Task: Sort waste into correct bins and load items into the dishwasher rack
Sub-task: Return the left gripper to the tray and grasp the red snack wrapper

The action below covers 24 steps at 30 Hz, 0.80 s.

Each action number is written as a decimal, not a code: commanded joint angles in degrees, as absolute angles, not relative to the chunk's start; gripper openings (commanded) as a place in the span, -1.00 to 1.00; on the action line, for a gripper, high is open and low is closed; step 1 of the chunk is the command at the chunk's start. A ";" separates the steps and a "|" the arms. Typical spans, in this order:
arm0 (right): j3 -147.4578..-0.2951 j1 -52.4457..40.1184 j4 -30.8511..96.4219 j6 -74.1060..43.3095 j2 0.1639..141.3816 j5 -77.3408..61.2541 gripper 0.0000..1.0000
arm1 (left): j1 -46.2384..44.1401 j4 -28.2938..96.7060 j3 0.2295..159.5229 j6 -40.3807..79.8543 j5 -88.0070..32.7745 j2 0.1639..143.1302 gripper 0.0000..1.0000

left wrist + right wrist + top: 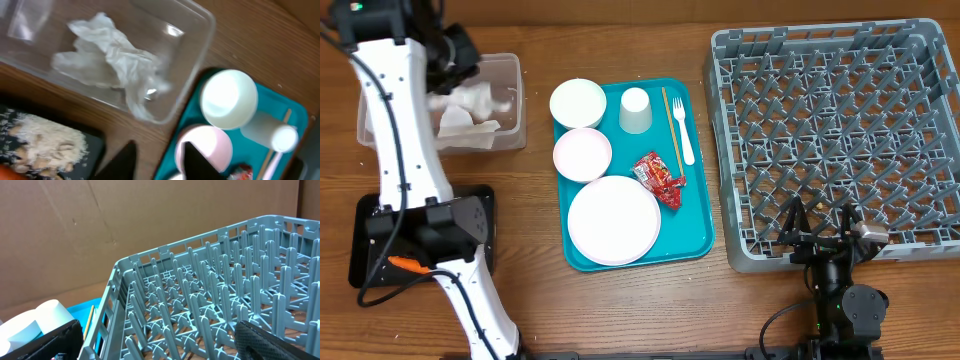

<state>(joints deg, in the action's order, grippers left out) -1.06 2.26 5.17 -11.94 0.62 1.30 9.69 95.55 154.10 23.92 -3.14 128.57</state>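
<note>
Napkin (pixel 110 62) lies in the clear tub (pixel 204 24) as paper waste; the left gripper (pixel 157 150) hovers above it, jaws apart and empty. Right gripper (pixel 157 332), spread wide, sits by the dishwasher rack (pixel 200 280), presumably placed for loading.

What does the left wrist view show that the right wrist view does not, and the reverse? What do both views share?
Only the left wrist: the clear tub holding the crumpled napkin, and the black tray with beige crumbs on it. Only the right wrist: the grey dishwasher rack and a brown cardboard backdrop. Both: the teal tray and the chopstick lying on it.
</note>
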 commanded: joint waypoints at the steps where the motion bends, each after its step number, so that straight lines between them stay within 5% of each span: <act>1: -0.47 2.48 4.80 -11.60 0.19 1.19 1.00 | 12.53 95.68 153.80 23.79 0.54 132.00 0.84; 2: -0.47 2.48 4.82 -11.60 0.19 1.19 1.00 | 12.97 96.29 153.80 23.79 -0.93 133.01 1.00; 7: -0.47 2.48 4.80 -11.60 0.19 1.19 1.00 | 12.10 96.79 153.60 21.63 -15.07 134.04 0.92; 10: -0.47 2.48 4.80 -11.60 0.19 1.19 1.00 | 7.60 96.82 153.60 17.89 -22.52 134.04 0.11; 20: -0.47 2.48 4.80 -11.60 0.19 1.19 1.00 | -13.56 96.82 151.59 15.64 -23.03 133.97 0.30; 24: -0.47 2.48 4.80 -11.60 0.19 1.19 1.00 | -22.00 96.82 146.39 11.94 -14.83 133.99 0.68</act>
<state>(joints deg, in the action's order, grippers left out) -1.06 2.26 5.17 -11.94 0.62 1.30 -18.20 96.66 150.02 16.34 -21.06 134.30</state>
